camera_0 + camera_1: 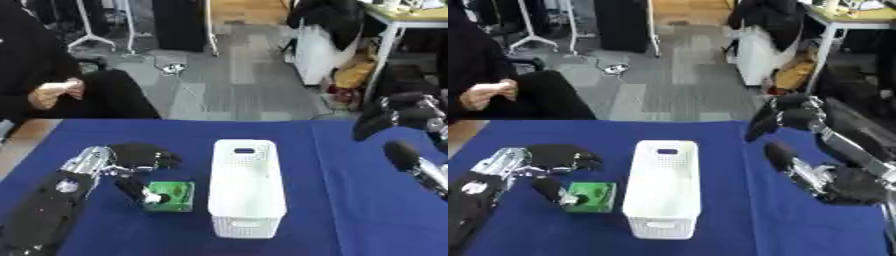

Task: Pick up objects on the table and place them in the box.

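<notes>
One green box-shaped packet (171, 195) lies on the blue worktop (350, 220), just left of the white perforated box (247, 187), which stands upright with its open top showing. Left robot hand (140, 159) hovers over the packet's left side, fingers stretched out above it and thumb reaching down to touch its near left edge; nothing is lifted. Right robot hand (820, 177) hangs right of the white box, well apart from it, fingers curled, holding nothing.
</notes>
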